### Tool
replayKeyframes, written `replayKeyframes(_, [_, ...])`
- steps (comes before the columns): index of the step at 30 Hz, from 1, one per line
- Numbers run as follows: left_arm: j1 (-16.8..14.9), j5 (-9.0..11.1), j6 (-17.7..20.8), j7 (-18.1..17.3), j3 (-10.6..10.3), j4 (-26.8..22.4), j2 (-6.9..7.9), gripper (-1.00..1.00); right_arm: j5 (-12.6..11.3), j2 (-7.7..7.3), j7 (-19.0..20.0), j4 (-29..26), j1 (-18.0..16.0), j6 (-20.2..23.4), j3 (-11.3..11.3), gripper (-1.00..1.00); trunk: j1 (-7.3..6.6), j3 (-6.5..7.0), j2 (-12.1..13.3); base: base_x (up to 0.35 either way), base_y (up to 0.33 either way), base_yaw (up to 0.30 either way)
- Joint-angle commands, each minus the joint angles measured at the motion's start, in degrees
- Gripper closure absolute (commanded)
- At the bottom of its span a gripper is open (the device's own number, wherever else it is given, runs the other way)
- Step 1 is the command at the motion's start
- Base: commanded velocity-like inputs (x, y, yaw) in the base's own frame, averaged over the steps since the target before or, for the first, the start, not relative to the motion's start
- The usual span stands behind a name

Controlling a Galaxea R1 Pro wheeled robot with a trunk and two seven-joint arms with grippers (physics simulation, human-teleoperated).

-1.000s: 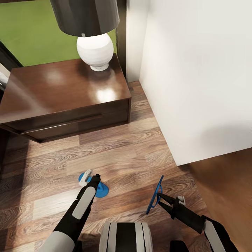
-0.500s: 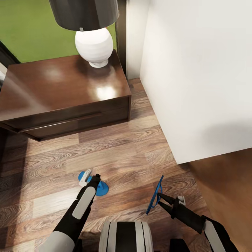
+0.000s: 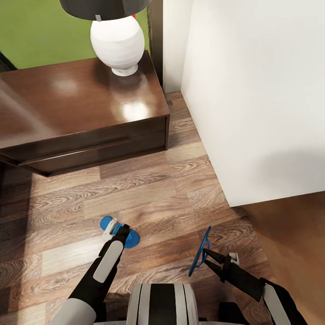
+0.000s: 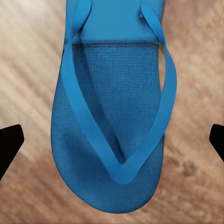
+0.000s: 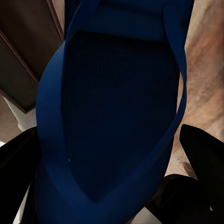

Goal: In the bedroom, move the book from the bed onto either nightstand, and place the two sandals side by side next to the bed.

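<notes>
- Floor (image 3: 149,198): brown wood planks, bare between the nightstand and the bed.
- Nightstand (image 3: 81,113): low dark brown cabinet with a glossy top, standing against a green wall (image 3: 45,36); the landmark for the entries below.
- Lamp (image 3: 118,40): white rounded base under a dark shade, on the nightstand's top at its far corner, the one nearest the bed.
- Bed (image 3: 257,99): pale grey-white mattress side rising just beside the nightstand, a strip of floor between the two; dark brown frame edge visible at the near end.
- First sandal (image 3: 122,232): bright blue flip-flop lying flat on the floor in front of the nightstand, well apart from it. In the left wrist view (image 4: 114,126) it lies strap-side up.
- Left hand (image 3: 118,229): directly over the first sandal, fingers (image 4: 10,140) spread wide to either side of the sole — touching nothing.
- Second sandal (image 3: 199,252): blue, held on edge and clear of the floor, in front of the nightstand and further toward the bed side. The right wrist view shows it (image 5: 121,107) in shadow, close to the lens.
- Right hand (image 3: 206,255): fingers well apart, gripping the second sandal at its rim.
</notes>
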Motion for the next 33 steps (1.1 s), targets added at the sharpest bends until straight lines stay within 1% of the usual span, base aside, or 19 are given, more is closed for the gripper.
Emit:
replayKeyframes(1, [-0.02, 0.48, -0.32, 0.25, -0.11, -0.09, 0.02, -1.00, 0.14, 0.01, 0.25, 0.01, -0.02, 0.20, -0.07, 1.00, -0.01, -0.03, -0.01, 0.000, 0.000, 0.000])
replayKeyframes(21, [-0.02, 0.45, -0.32, 0.29, -0.13, -0.14, 0.02, -1.00, 0.14, 0.01, 0.26, 0.01, -0.02, 0.20, -0.07, 1.00, -0.01, -0.03, -0.01, 0.029, -0.022, 0.000])
replayKeyframes(27, [-0.02, 0.43, -0.32, 0.32, -0.14, -0.14, 0.02, -1.00, 0.14, 0.01, 0.28, 0.01, -0.02, 0.20, -0.07, 1.00, -0.01, -0.03, -0.01, 0.147, -0.086, 0.000])
replayKeyframes(33, [-0.02, 0.41, -0.32, 0.32, -0.11, -0.14, 0.02, -1.00, 0.14, 0.01, 0.25, 0.01, -0.02, 0.20, -0.07, 1.00, -0.01, -0.03, -0.01, 0.030, -0.018, 0.000])
